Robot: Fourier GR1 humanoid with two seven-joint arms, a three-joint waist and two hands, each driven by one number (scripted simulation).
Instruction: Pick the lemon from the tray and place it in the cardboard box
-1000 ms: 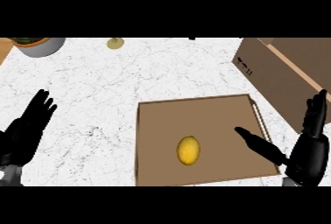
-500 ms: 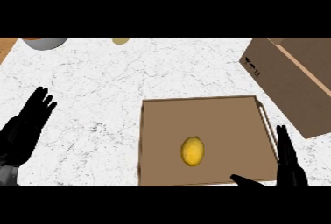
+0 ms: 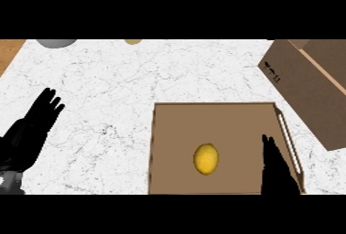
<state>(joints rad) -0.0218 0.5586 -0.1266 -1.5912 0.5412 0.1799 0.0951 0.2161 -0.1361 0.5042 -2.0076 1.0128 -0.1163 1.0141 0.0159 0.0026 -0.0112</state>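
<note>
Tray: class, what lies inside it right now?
Inside the tray lies one lemon, near its middle. The right hand, fingers straight, reaches over the tray's right part and hides the floor beneath it, so anything there cannot be seen.

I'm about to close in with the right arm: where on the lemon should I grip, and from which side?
Grip the lemon across its narrow middle, coming from above and its right. It lies flat in the tray with its long axis running away from the robot, so its left and right sides are the short span. The right robot hand is open beside it, over the tray.
</note>
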